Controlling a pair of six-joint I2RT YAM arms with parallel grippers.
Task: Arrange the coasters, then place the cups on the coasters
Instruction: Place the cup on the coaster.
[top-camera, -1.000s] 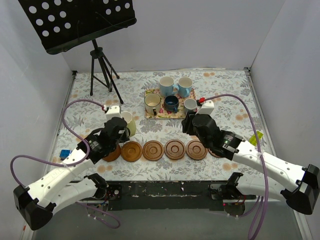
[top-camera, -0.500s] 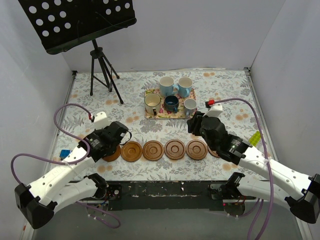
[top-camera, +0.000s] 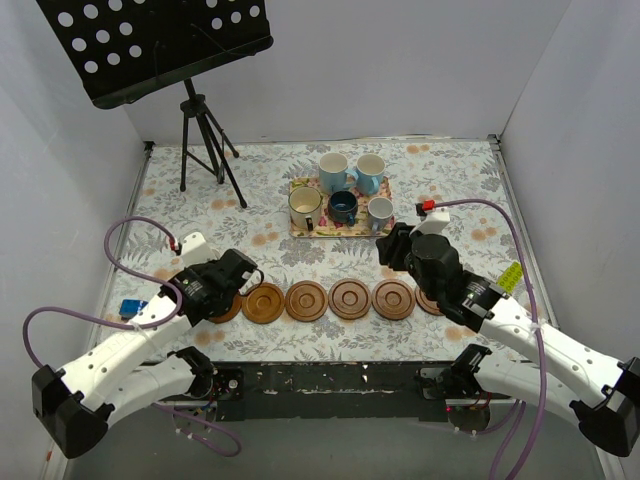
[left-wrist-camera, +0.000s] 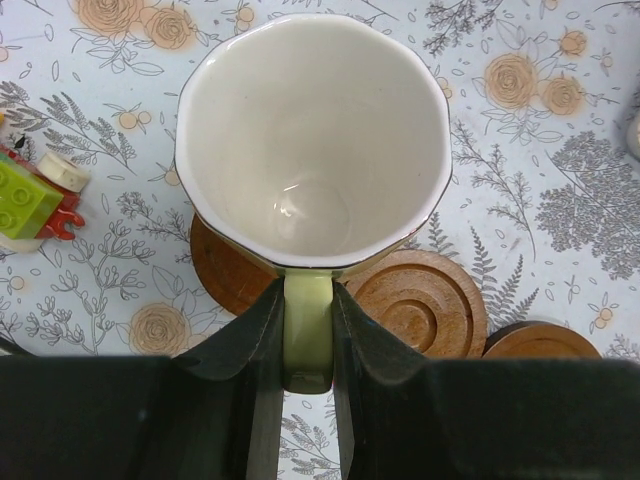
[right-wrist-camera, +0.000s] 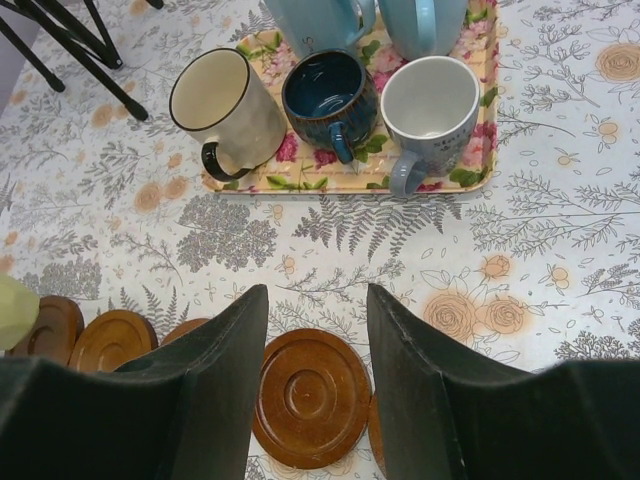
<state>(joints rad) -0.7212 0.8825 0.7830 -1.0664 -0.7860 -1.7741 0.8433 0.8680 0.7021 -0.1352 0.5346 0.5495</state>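
Coasters lined up low centre, top view: step 1 looks done. My L hand is clenched on handle of yellow-green mug over leftmost coaster; I can't tell if seated. R hand released, empty. Five cups left on tray, upper centre.

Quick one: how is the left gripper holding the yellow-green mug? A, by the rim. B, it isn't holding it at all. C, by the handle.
C: in the left wrist view the left gripper is clamped on either side of the yellow-green mug's handle.
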